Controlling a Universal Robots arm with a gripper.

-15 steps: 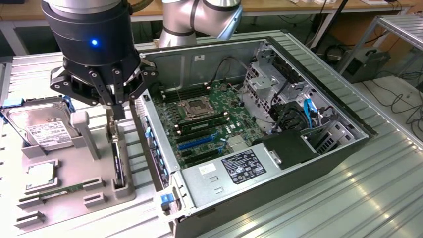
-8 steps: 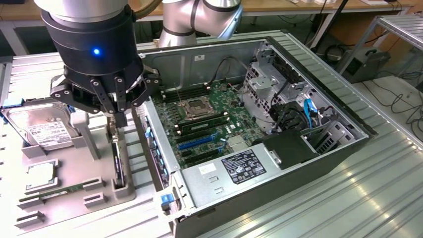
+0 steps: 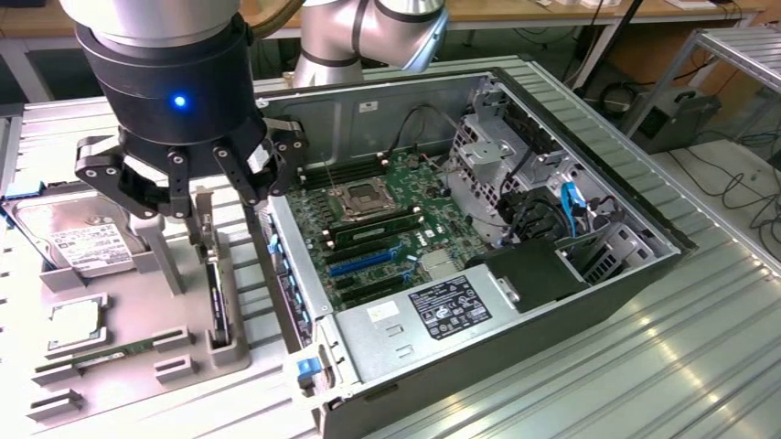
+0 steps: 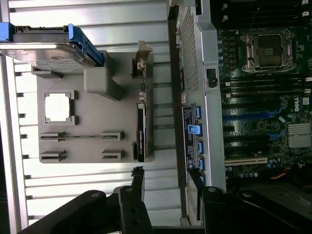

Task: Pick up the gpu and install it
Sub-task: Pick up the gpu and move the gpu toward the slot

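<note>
Open computer case (image 3: 550, 352), motherboard (image 3: 380, 240), hard drive (image 3: 76, 240), memory stick (image 3: 116, 352), grey holder (image 3: 144, 306)

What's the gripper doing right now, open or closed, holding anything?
Gripper: open, holding nothing; the gpu stands on edge in the grey tray.

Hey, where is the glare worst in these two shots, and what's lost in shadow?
Exterior view: glare streaks the ribbed metal table at the exterior view's right, while the motherboard is evenly lit. Wrist view: the table washes out near white around the grey holder, the gpu reads as a dark strip, and the motherboard sits dim.
</note>
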